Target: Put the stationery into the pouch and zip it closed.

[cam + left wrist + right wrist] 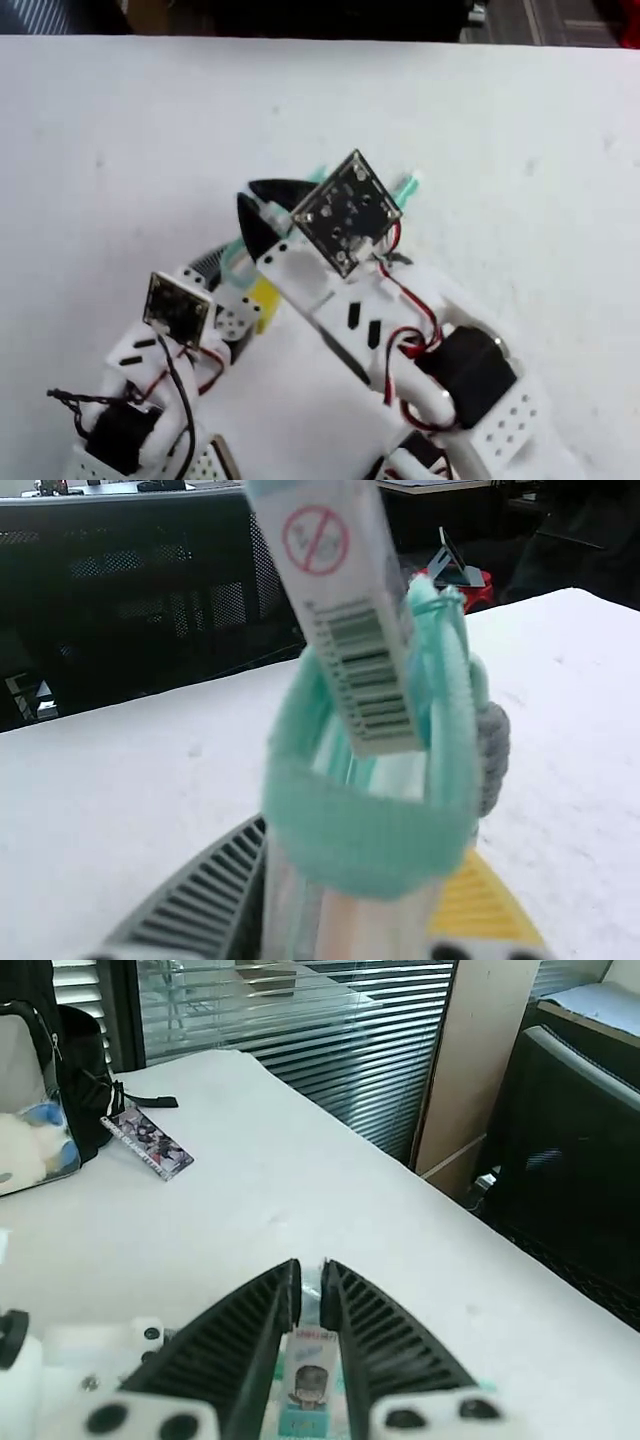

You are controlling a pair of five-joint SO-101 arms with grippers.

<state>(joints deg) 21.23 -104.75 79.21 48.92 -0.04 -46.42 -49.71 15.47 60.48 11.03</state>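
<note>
A mint-green pouch [380, 820] stands upright between the grey finger [200, 900] and yellow finger [480, 905] of my left gripper [365, 855], which is shut on it. In the high view the pouch [405, 187] lies mostly hidden under the right arm, with the left gripper [237, 270] at its near end. A white stationery stick with a barcode label [350, 630] pokes into the pouch's mouth. My right gripper [308, 1270] is shut on this white stick [305, 1380], its black fingers [250, 225] meeting at the tips just past the pouch.
The white table [480, 110] has free room all around the arms, and its far edge runs along a dark background. In the right wrist view a black bag [75, 1070], a white plush toy [25, 1155] and a printed card [150, 1142] lie far off on the table.
</note>
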